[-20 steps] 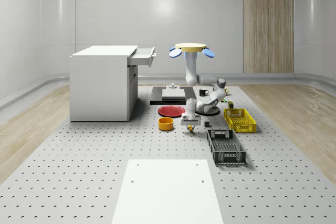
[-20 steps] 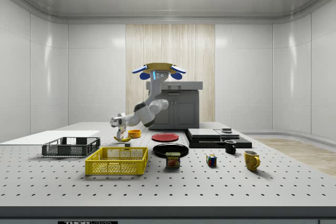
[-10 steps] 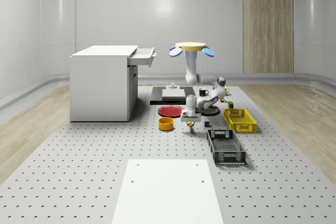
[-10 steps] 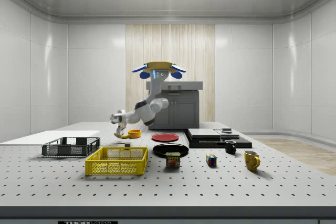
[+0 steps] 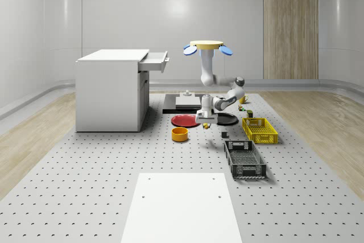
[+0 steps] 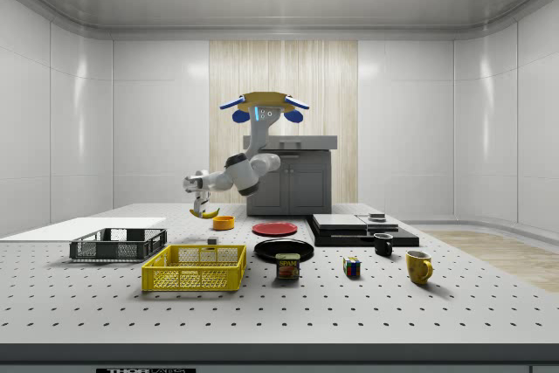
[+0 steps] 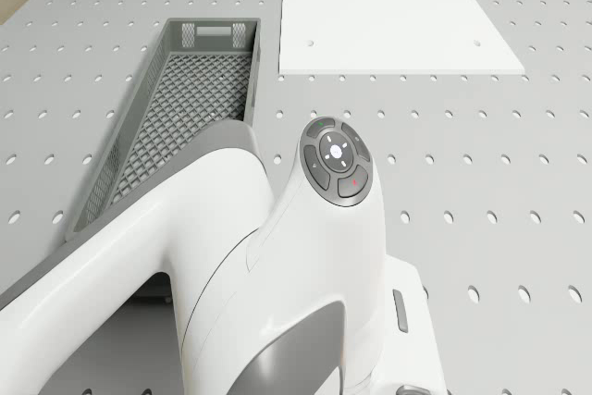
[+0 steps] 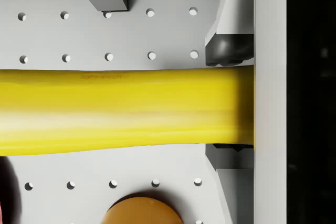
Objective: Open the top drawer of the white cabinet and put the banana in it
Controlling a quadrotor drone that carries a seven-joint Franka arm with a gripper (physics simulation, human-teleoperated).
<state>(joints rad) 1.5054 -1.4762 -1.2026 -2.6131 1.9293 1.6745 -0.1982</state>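
Drone [image 5: 207, 45]: hovers above the perforated table [image 5: 102, 174], over the red plate [image 5: 185, 120] and black plate [image 5: 228, 119], well clear of the surface; in the side view [image 6: 263, 102] it sits in front of the cabinet.
Arm pose: drops from the drone's underside, bends at an elbow [image 5: 239, 81] toward the whole-scene view's right, then folds back and down so the wrist points at the table.
Gripper [image 5: 206, 121]: fingers closed on the banana, held in the air above the table between the small dark block and the orange bowl [image 5: 180, 134].
Banana [image 6: 204, 212]: the side view shows it as a curved yellow shape hanging under the gripper [image 6: 203, 203], clear of the table and above the orange bowl [image 6: 224, 223]; in the whole-scene view it is a small yellow spot.
Wrist view: banana [image 8: 121, 111] lies straight across, pinched between the two finger pads [image 8: 229, 48]; both its ends are cut off; orange bowl [image 8: 142, 211] below it.
Drone view: white arm link [image 7: 277, 284] up close, hiding the gripper; grey mesh crate [image 7: 176, 99] and white panel [image 7: 388, 6] beyond it.
White cabinet [image 5: 111, 89]: toward the table's far left corner in the whole-scene view; top drawer [image 5: 154, 61] pulled out toward the drone.
Yellow crate [image 5: 259, 130]: near the table's right edge in the whole-scene view.
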